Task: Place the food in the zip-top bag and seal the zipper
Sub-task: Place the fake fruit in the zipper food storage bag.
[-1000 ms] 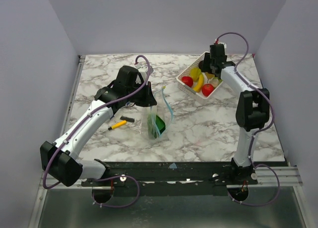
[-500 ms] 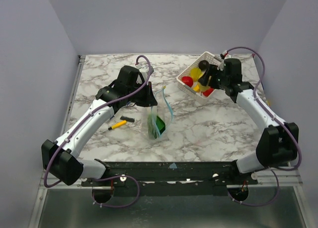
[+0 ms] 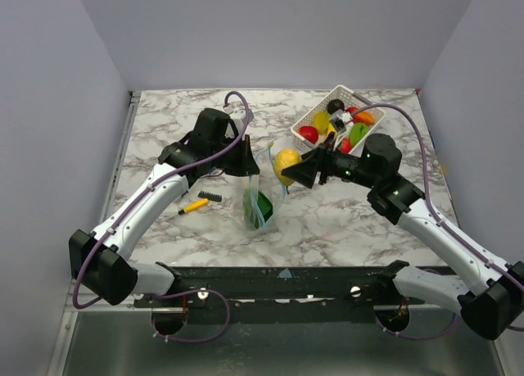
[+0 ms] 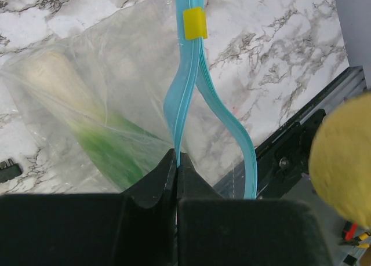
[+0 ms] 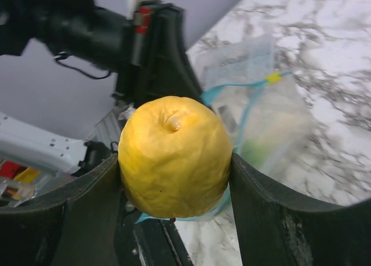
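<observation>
The zip-top bag (image 3: 260,200) stands on the marble table, mouth up, with green and white food (image 4: 98,144) inside. My left gripper (image 3: 248,165) is shut on one side of the light blue zipper (image 4: 185,98) and holds the mouth open. A yellow slider tab (image 4: 195,22) sits at the zipper's far end. My right gripper (image 3: 296,169) is shut on a yellow lemon (image 5: 174,156), which hangs just right of and above the bag's mouth. The lemon (image 4: 345,161) also shows at the right edge of the left wrist view.
A white basket (image 3: 340,89) at the back right holds red (image 3: 309,133), yellow, green (image 3: 358,132), orange and dark purple food. A yellow-and-black pen-like tool (image 3: 194,205) lies left of the bag. The black rail (image 3: 278,282) runs along the near table edge.
My right arm has swung from the basket toward the bag, carrying the lemon. The left arm and the bag have stayed put.
</observation>
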Controlling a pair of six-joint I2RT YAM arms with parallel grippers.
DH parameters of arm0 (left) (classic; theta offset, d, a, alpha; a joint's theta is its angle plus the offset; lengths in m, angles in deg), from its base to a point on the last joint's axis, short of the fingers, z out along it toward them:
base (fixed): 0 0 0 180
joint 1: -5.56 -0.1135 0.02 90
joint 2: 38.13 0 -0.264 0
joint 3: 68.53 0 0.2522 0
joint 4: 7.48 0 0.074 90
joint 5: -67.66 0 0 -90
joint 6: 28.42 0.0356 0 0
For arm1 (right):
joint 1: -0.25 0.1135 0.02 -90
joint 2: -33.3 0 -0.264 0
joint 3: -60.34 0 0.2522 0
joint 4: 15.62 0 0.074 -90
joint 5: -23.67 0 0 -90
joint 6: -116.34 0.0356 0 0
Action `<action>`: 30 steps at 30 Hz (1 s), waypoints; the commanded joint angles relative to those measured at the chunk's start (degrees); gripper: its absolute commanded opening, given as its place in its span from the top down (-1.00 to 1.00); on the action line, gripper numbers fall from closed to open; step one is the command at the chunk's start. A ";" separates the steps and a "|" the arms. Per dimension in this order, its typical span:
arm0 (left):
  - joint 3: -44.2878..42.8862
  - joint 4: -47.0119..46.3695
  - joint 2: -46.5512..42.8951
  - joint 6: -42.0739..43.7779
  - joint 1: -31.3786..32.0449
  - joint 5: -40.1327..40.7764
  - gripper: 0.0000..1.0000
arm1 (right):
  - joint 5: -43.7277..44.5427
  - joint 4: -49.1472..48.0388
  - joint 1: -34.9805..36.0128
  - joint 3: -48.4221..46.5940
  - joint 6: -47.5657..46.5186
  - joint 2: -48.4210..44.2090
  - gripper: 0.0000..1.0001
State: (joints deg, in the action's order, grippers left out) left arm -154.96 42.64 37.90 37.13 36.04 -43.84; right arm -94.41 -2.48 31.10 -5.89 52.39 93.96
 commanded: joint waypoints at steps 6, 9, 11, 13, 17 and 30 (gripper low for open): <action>0.52 -1.50 -0.88 0.54 0.00 -1.08 1.00 | -1.14 -10.64 8.99 -0.03 0.50 4.96 0.31; 0.77 -1.82 -1.29 0.63 -0.06 -0.86 1.00 | 1.91 -10.52 10.29 -0.09 -0.92 6.97 0.30; 0.86 -2.10 -1.56 0.63 -0.07 -1.00 1.00 | 4.03 -9.77 10.55 -0.28 -1.37 8.20 0.28; 0.94 -2.26 -1.84 0.63 -0.12 -0.92 1.00 | 6.35 -8.61 10.69 -0.58 -1.56 9.18 0.28; 1.20 -2.77 -2.64 0.54 -0.04 -0.81 1.00 | 15.42 -6.84 11.38 0.59 -0.45 9.48 0.28; 1.82 -3.99 -3.70 0.46 -0.09 -3.23 1.00 | 31.68 -2.50 14.30 1.57 3.79 9.65 0.26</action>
State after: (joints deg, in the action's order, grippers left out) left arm -153.60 41.02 35.67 37.13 36.04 -44.10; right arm -67.55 -6.26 44.21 -3.05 55.45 103.36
